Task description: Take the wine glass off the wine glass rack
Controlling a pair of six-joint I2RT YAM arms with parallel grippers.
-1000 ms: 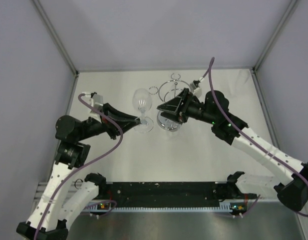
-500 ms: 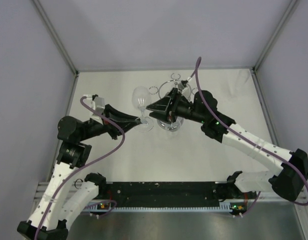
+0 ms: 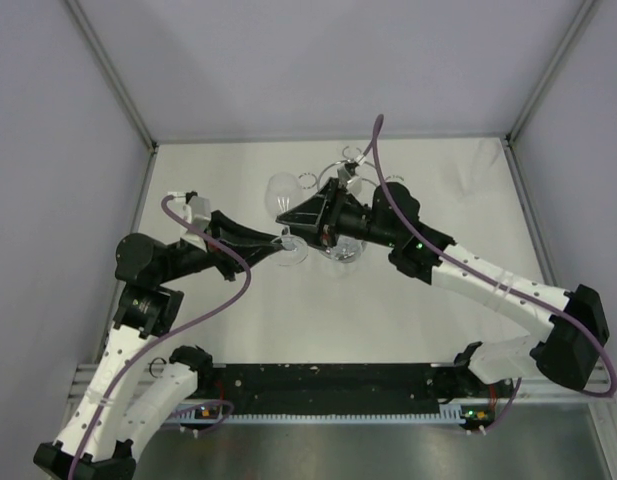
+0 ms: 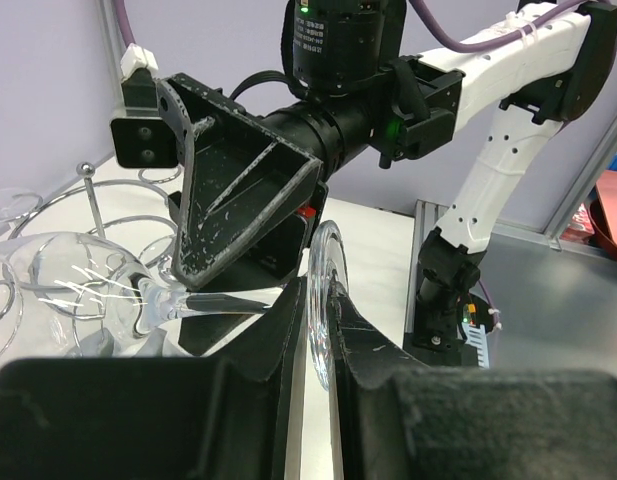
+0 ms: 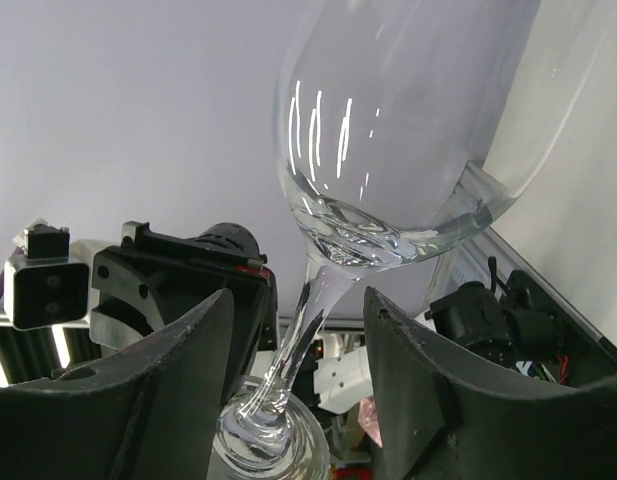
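Over on the left, the left gripper (image 3: pixel 284 241) is pinched narrow on the foot of the wine glass (image 3: pixel 280 188), anchoring it. The glass sits just left of the wine glass rack (image 3: pixel 340 257), apparently free of its rings. The right gripper (image 5: pixel 298 300) straddles the stem with its jaws apart, likely closing to take the glass over from the left one.

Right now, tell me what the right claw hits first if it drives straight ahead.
The wine glass: its stem stands between the open fingers of the right claw, so that comes first, though how far in is unclear.
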